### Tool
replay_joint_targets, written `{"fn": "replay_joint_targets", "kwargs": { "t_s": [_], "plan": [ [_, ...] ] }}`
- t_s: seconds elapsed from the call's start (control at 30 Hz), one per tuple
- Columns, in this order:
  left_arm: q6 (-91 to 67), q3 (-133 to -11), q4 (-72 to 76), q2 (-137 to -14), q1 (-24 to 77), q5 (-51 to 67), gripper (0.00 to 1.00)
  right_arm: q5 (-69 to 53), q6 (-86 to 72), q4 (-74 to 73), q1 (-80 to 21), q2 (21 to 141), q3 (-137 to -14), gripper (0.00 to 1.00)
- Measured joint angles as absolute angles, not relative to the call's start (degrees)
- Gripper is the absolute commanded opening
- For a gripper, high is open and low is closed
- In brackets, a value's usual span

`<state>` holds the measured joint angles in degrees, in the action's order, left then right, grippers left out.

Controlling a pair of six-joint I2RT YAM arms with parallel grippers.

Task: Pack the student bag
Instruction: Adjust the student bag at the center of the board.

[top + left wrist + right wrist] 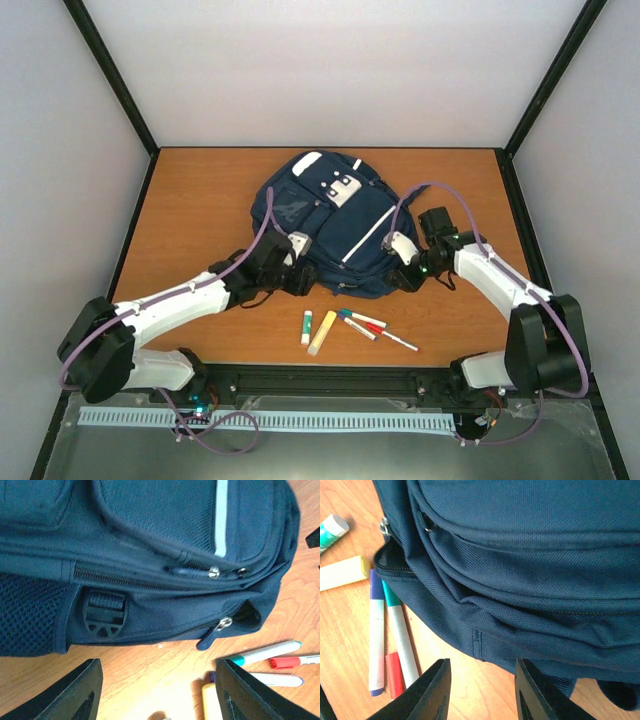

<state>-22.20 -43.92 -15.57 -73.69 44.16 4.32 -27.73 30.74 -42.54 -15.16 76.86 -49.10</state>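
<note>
Student bag (330,225) lay flat mid-tabletop (190,190), near edge toward arms. Left pincer (157,666) stood wide, empty, just off bag's near-left side. Right pincer (482,666) stood narrower, nothing clamped, at bag's near-right edge. Pocket mouth (247,614) gaped only slightly. We judged fabric could slump shut if a grip slipped. Markers (368,325) and white stick (307,327) lay near bag — a sweeping arm might scatter them, or snag zip pull (212,635).
</note>
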Motion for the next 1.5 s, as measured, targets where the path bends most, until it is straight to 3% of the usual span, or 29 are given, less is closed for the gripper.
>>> {"fn": "replay_joint_targets", "kwargs": {
  "t_s": [0.23, 0.53, 0.87, 1.23, 1.5],
  "plan": [
    [-22.2, -40.8, -13.1, -74.0, 44.8, 2.4, 0.63, -26.6, 30.1, -41.1, -15.2, 83.9, -49.1, 0.43],
    [-19.6, -41.2, -12.4, -79.9, 54.1, -5.2, 0.60, -22.9, 25.4, -38.2, -14.5, 85.4, -55.2, 0.43],
    [-17.7, -44.1, -12.5, -82.3, 55.1, -8.3, 0.60, -24.1, 18.7, -33.5, -12.4, 93.9, -64.5, 0.44],
    [-11.1, -49.9, -15.0, -83.5, 55.0, -9.7, 0.55, -25.9, 19.2, -35.2, -10.7, 83.6, -62.1, 0.47],
    [-6.5, -61.8, -25.0, -92.6, 54.1, -7.6, 0.65, -33.5, 22.4, -38.3, -10.5, 71.3, -53.8, 0.48]
  ]
}}
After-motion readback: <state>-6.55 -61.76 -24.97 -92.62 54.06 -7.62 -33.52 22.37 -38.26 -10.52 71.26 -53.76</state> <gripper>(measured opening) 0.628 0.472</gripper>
